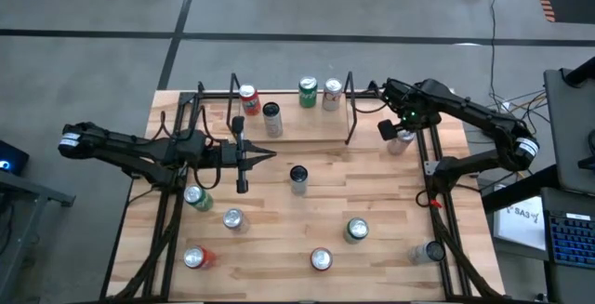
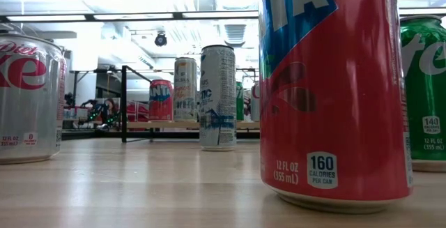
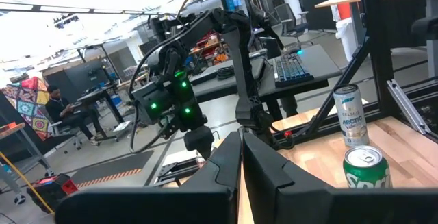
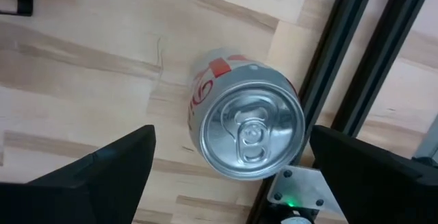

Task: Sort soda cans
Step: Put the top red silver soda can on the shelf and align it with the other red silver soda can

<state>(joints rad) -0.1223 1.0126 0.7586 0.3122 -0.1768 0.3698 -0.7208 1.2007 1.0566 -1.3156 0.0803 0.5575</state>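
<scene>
**Right tool spread over a silver can at the counter's right edge**

Right tool [image 4: 226, 166], fingers wide apart, hangs over a silver-and-red soda can [image 4: 246, 125] standing on the pale wooden counter [image 1: 372, 192], just beside a black frame rail [image 4: 356, 66]. Left tool [image 1: 244, 158], pressed together, waits mid-left. The low view alone shows a glossy red can [image 2: 331, 92] up close; other soda cans [image 1: 297, 178] stand scattered.

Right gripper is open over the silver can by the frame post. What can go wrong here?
1. The silver can stands right against the black frame post, so a finger of the open right gripper may hit the post on descent.
2. A finger catching the rim could tip the can.
</scene>
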